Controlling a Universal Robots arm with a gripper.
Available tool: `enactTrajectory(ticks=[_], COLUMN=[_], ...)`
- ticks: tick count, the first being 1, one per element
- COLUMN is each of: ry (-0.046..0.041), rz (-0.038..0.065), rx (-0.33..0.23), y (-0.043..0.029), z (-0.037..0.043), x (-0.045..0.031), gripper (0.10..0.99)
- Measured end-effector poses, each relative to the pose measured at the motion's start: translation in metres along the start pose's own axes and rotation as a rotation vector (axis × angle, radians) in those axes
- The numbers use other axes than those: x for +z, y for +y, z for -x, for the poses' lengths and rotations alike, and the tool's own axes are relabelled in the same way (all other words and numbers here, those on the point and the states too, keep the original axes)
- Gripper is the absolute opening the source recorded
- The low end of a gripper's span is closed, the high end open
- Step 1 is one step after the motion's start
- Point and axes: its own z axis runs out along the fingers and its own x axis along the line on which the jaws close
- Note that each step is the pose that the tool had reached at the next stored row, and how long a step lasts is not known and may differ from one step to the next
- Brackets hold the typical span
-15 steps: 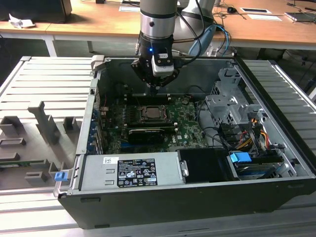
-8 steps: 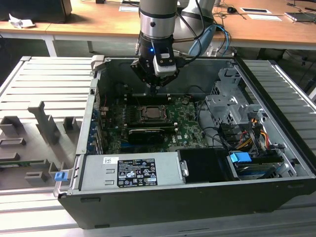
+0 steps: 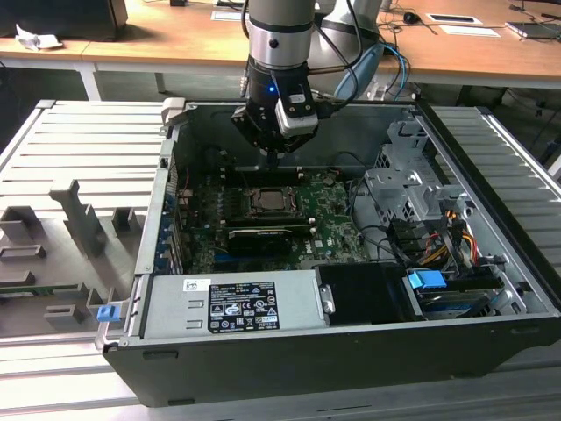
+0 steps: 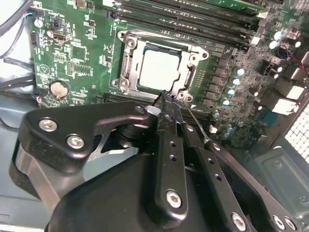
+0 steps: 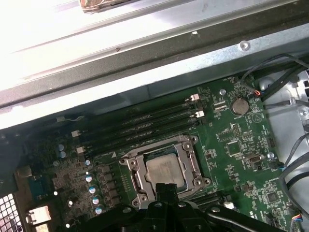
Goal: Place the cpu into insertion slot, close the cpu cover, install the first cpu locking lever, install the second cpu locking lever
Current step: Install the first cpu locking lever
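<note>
- The gripper (image 4: 172,99) has its two black fingers pressed together with nothing between them. The tips are in the air above the cpu cover (image 4: 126,63).
- In the second wrist view, a thin wire locking lever (image 4: 195,123) slants away from one corner of the cover, just beside the tips.
- The cover lies flat, and its window frames the cpu (image 4: 161,70), which is seated in the insertion slot (image 4: 139,87).
- Memory slots (image 5: 145,126) run close along one side of the cover. In the first wrist view, the case wall (image 5: 159,77) stands beyond them.
- The exterior view shows the case open above. The expansion card (image 3: 260,239) lies near the socket's other side, and a drive cage (image 3: 403,189) with cables crowds the exterior view's right.
</note>
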Motion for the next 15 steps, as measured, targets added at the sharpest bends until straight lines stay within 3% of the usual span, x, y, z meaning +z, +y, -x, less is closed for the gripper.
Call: enactTrajectory(ticks=[10, 15], ry=[0.0018, 0.0044], rz=[0.001, 0.001], rx=[-0.077, -0.189], y=[0.0, 0.0], z=[0.0, -0.0001], x=[0.0, 0.0], gripper=[0.106, 0.106])
